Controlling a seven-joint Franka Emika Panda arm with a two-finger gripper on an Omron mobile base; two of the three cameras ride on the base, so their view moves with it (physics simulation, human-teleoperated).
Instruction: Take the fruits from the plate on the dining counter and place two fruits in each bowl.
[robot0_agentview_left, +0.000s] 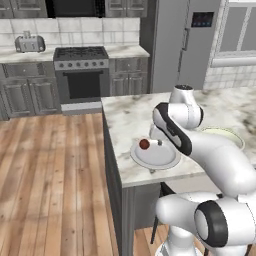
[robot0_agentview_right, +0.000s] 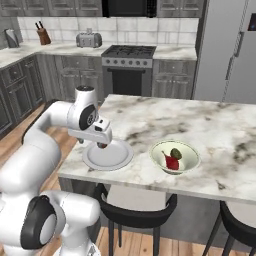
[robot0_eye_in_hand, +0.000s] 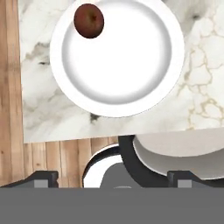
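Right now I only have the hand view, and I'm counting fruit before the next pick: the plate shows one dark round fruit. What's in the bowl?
Observer: In the right base view the bowl holds two fruits, the bright red fruit and the dark olive green fruit.
Operator: Where is that bowl relative to the plate?
Observer: It sits on the dining counter to the right of the plate, apart from it, near the counter's front edge.
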